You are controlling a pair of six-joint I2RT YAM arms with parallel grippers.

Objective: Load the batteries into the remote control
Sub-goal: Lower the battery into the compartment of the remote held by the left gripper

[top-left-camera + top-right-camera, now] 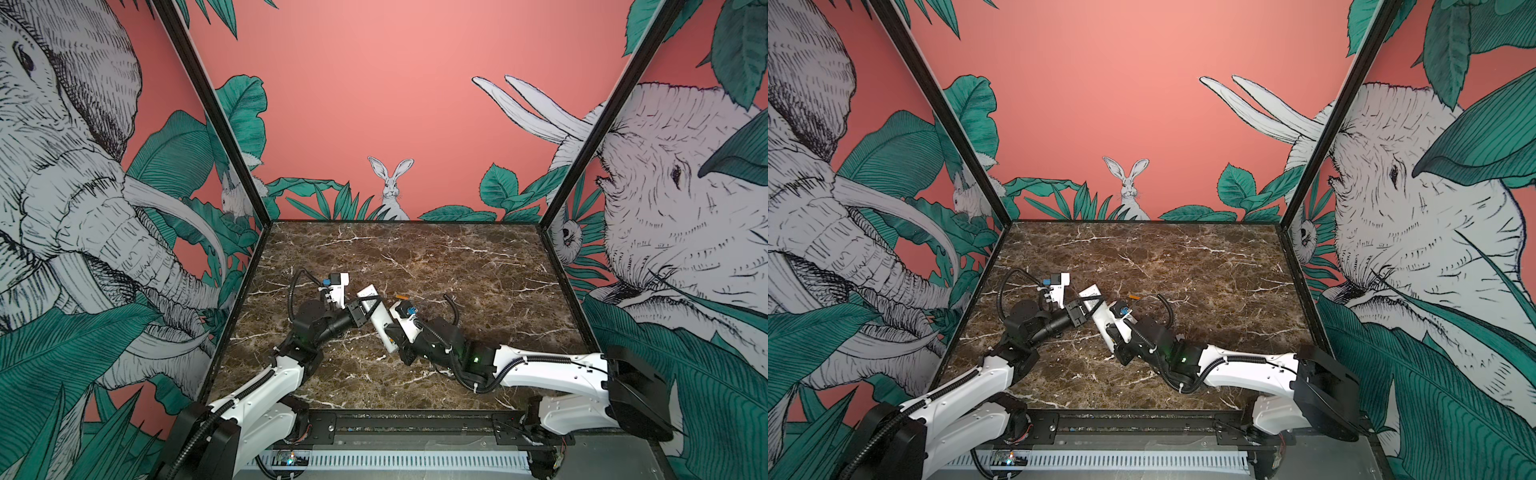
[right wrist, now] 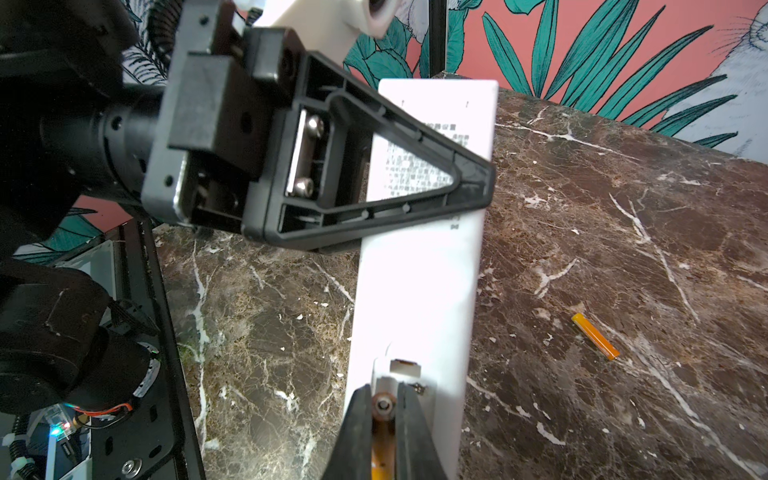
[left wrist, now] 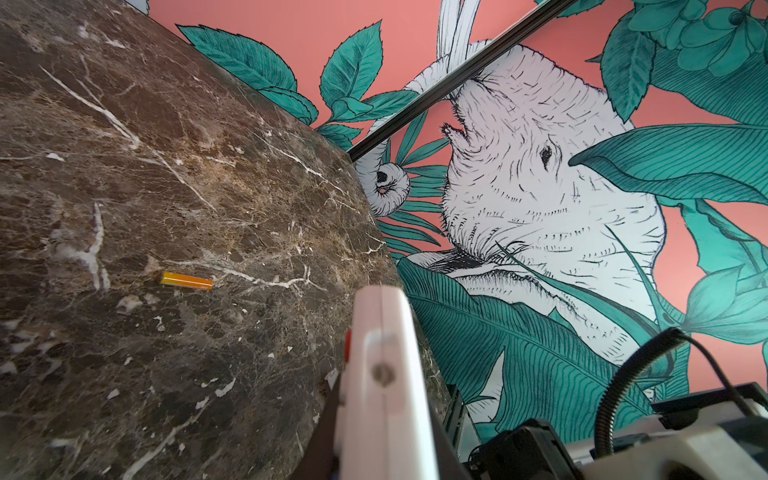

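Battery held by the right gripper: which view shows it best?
Right wrist view: the held battery sits pinched in the right gripper, metal end at the open compartment of the remote. In both top views the right arm hides it. The left wrist view shows the loose battery instead.

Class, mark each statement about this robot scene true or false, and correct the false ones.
1. The left end effector grips the remote. True.
2. Both batteries lie on the table. False: only the loose battery lies on the table; the held battery is in the right end effector.
3. The remote's buttons face up. False: its back, with the open battery slot, faces up.
4. The held battery is at the remote's battery slot. True.
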